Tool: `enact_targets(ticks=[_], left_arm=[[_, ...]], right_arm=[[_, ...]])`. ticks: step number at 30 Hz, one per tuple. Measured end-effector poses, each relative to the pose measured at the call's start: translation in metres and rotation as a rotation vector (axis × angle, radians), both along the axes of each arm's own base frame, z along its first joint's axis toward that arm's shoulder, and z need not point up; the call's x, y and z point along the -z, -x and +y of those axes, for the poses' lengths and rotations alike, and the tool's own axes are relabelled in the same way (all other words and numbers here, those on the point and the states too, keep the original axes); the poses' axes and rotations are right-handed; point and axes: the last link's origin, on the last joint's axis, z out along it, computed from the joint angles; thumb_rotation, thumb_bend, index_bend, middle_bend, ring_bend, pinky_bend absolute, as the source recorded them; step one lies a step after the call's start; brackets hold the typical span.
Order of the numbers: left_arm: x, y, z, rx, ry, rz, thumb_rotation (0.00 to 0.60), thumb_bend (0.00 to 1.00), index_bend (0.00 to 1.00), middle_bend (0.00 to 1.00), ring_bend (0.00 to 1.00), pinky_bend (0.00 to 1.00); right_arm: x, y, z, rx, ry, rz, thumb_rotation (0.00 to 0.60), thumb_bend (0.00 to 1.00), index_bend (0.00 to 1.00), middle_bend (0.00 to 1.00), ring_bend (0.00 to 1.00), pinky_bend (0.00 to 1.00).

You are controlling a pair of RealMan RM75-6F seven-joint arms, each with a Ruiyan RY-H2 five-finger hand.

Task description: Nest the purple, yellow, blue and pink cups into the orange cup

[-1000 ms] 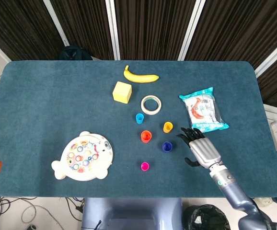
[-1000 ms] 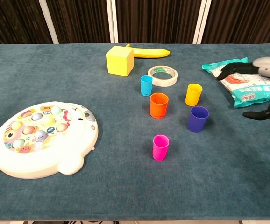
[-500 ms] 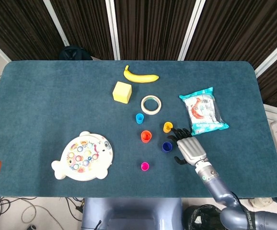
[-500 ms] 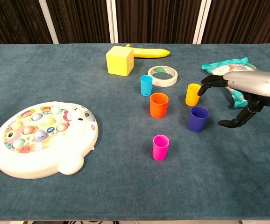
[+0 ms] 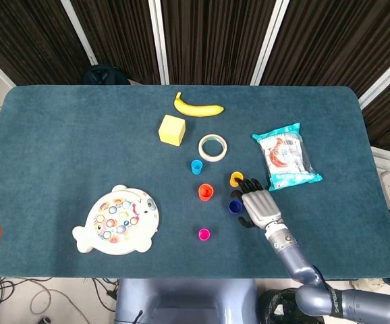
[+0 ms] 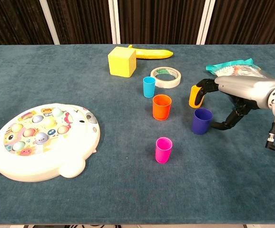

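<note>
Here, glossy tapered purple cup (image 6: 201, 120) between the metal right hand's (image 6: 232, 95) black fingers (image 6: 201, 89), spread wide, empty

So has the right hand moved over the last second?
Yes. The right hand has moved left, away from the snack bag, and is now open beside the purple cup and yellow cup.

The right hand (image 6: 232, 97) covers part of the yellow cup (image 6: 193, 96); the toy board (image 6: 37, 142) is cut off at the chest view's left edge.
</note>
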Motion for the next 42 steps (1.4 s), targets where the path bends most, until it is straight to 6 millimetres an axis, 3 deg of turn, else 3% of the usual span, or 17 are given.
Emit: enact_targets(ticks=[20,29,34,42], left_arm=[[0.0,0.0,0.0,-0.001,-0.002,0.003,0.6,0.3,0.03,0.05,0.0,0.0],[-0.001,0.001,0.0,-0.003,-0.005,0.003,0.6,0.3,0.03,0.05,0.0,0.0],[-0.001,0.001,0.0,-0.004,-0.006,0.003,0.6,0.3,0.03,0.05,0.0,0.0],[-0.002,0.002,0.0,-0.008,-0.011,-0.001,0.6,0.3,0.03,0.05,0.0,0.0]], right_arm=[[0.008,0.0,-0.009,0.021,0.01,0.007,0.6,0.4,0.36,0.0,0.03,0.04],[0.01,-0.005,-0.008,0.011,0.009,-0.006,0.6,0.4,0.47,0.0,0.04,0.06],[0.01,-0.007,-0.008,0.013,0.012,-0.014,0.6,0.4,0.49,0.0,0.04,0.06],[-0.006,-0.018,-0.013,-0.004,0.048,-0.041,0.6,0.4,0.49,0.0,0.04,0.06]])
